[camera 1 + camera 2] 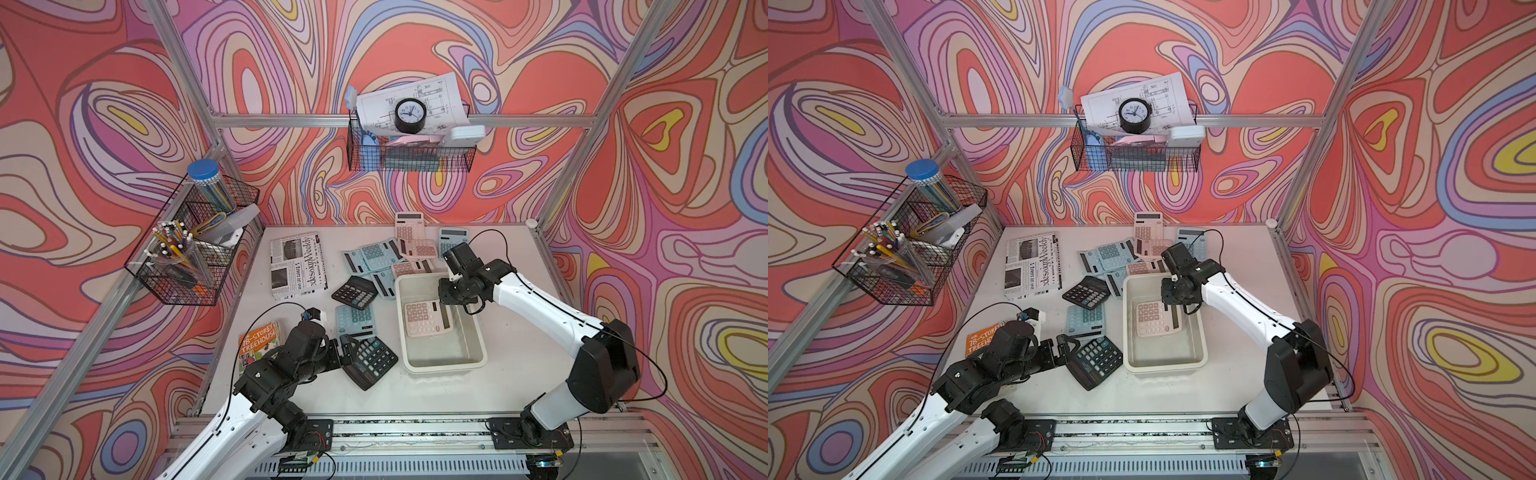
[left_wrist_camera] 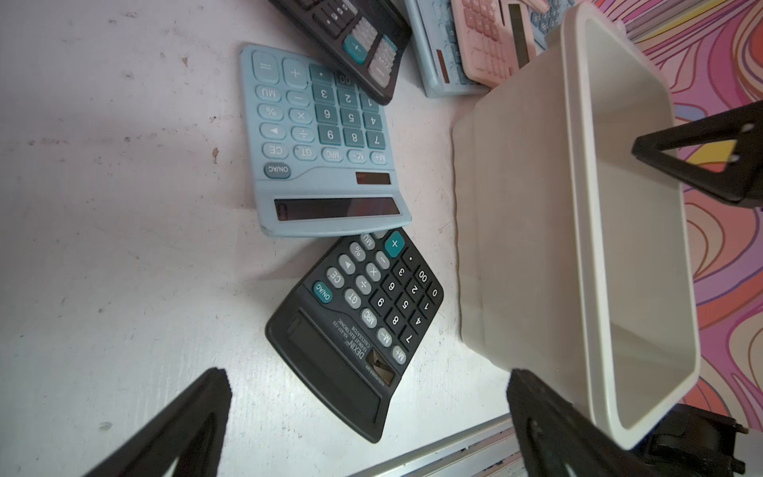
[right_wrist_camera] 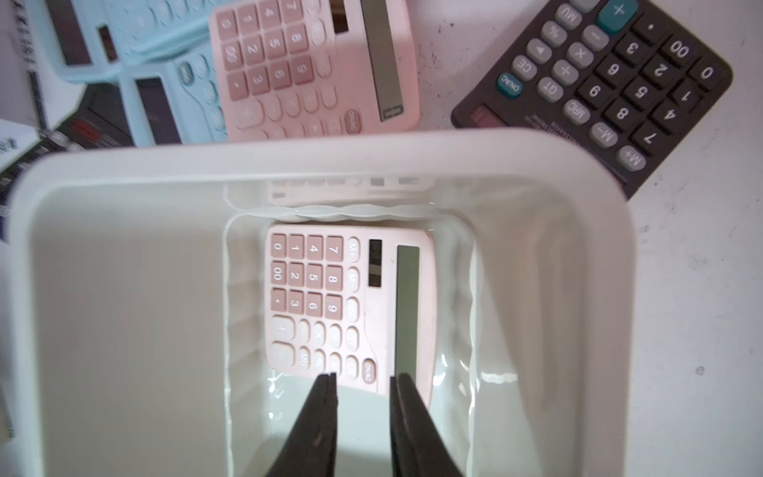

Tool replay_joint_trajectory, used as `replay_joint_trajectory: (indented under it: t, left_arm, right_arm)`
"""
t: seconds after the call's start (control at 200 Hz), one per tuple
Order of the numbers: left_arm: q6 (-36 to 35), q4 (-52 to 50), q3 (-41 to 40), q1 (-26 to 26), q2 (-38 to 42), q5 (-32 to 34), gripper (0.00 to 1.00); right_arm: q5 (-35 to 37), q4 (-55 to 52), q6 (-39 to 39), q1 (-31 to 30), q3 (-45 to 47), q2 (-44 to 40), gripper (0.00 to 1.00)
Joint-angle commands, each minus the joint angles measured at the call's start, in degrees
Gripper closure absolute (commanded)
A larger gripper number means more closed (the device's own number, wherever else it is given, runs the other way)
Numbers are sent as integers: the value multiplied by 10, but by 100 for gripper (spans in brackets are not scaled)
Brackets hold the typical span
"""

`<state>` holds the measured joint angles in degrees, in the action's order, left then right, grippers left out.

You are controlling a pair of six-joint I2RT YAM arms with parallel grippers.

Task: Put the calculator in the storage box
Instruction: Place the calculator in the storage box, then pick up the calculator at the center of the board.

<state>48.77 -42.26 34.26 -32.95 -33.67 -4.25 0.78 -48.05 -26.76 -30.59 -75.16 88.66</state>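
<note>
The cream-white storage box (image 1: 444, 365) (image 1: 1165, 365) stands right of the table's middle. A pink calculator (image 1: 424, 320) (image 3: 330, 305) lies flat, keys up, in its far half. My right gripper (image 1: 441, 300) (image 3: 363, 378) is over the box, well above the calculator. Its jaws stand a little apart with nothing between them. My left gripper (image 1: 349, 351) (image 2: 367, 373) is wide open, well above the near end of a black calculator (image 1: 372, 361) (image 2: 359, 326) on the table left of the box.
A blue calculator (image 1: 353, 320) and another black one (image 1: 354, 292) lie left of the box. Several blue and pink calculators (image 1: 386, 257) are piled behind it. A newspaper (image 1: 297, 266) and a book (image 1: 257, 340) lie at the left. Black wire baskets (image 1: 195, 245) (image 1: 409, 153) hang on the frame.
</note>
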Motion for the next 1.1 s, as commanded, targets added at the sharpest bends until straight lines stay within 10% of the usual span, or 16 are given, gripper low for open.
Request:
replay_joint_trajectory:
  t: [0.0, 0.546, 0.801, 1.097]
  left_arm:
    - [17, -31, -13, 3, 5, 2, 1]
    - [146, -41, -98, 3, -37, -67, 8]
    - [205, 82, -170, 2, -80, -151, 45]
    - [234, 128, -194, -7, -104, -155, 66]
  right_arm:
    - [-27, 20, 13, -3, 9, -48, 65]
    - [-23, 21, 41, -3, 75, -160, 6]
    - [-22, 27, 38, -2, 87, -167, 2]
    - [-26, 28, 41, -2, 91, -163, 2]
